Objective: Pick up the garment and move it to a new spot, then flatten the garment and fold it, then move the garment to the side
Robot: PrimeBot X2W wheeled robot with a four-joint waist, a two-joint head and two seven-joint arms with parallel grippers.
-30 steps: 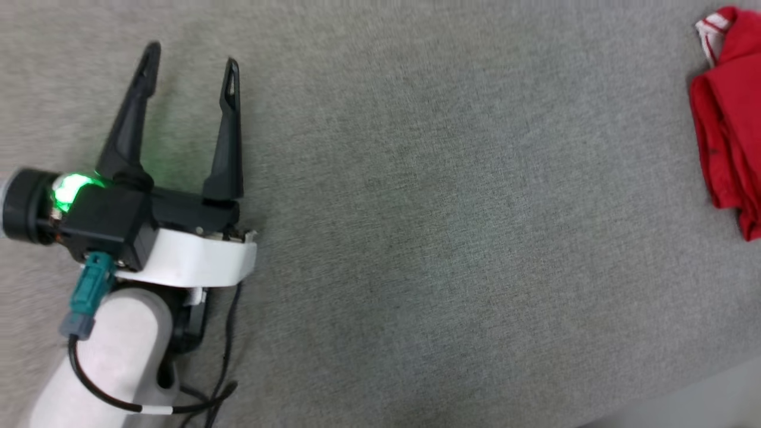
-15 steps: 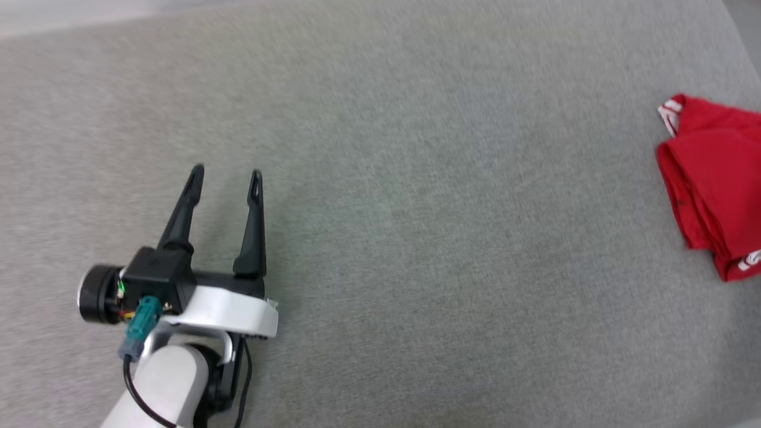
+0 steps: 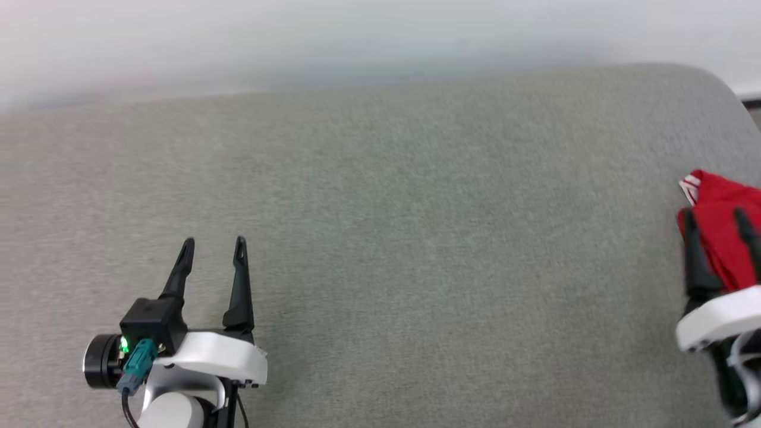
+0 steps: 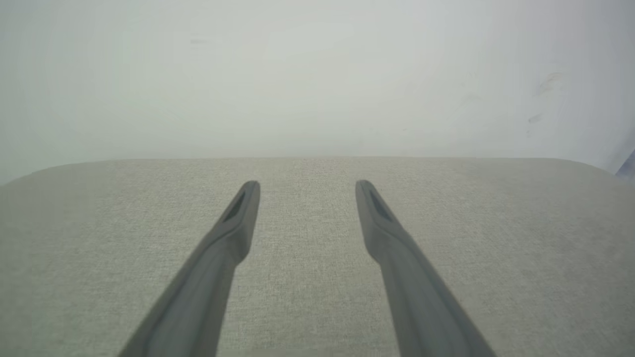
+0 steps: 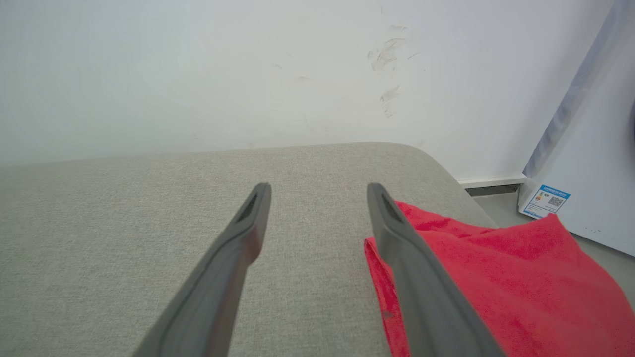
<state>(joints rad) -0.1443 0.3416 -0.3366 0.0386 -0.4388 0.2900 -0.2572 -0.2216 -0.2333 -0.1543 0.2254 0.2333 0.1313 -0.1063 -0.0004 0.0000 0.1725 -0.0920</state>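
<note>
- left tool [image 3: 213, 241]: fingers apart, nothing between them; sits over bare grey fabric-covered counter [image 3: 416, 238], well apart from the garment [image 3: 722, 244]
- left wrist view agrees: left tool [image 4: 307, 184] spread wide, only counter [image 4: 307, 277] and a white wall ahead of it
- right tool [image 3: 713, 214]: fingers apart, empty; at the garment's near edge at the far right of the counter
- right wrist view: right tool [image 5: 319, 188] has one finger over the garment [image 5: 496, 277] and the other over bare counter [image 5: 124, 223]; can't tell if it touches the cloth
- garment lies in a compact, layered red pile by the counter's right corner; white striped trim shows at its far end; its outer part looks to reach or overhang the edge, can't confirm
- my read: either folded and parked at the side, or waiting for first pickup; frames don't settle which
- risk 1: garment close to the edge; any sideways drag from the right tool could push it off to the floor
- risk 2: thin fabric; a pinch at the edge may take only the top layer, so the pile unfolds on lift
- risk 3: a finger tip could snag a fold on the way out and pull the stack open
- risk 4: left tool is far away; a two-handed move needs a long reach
</note>
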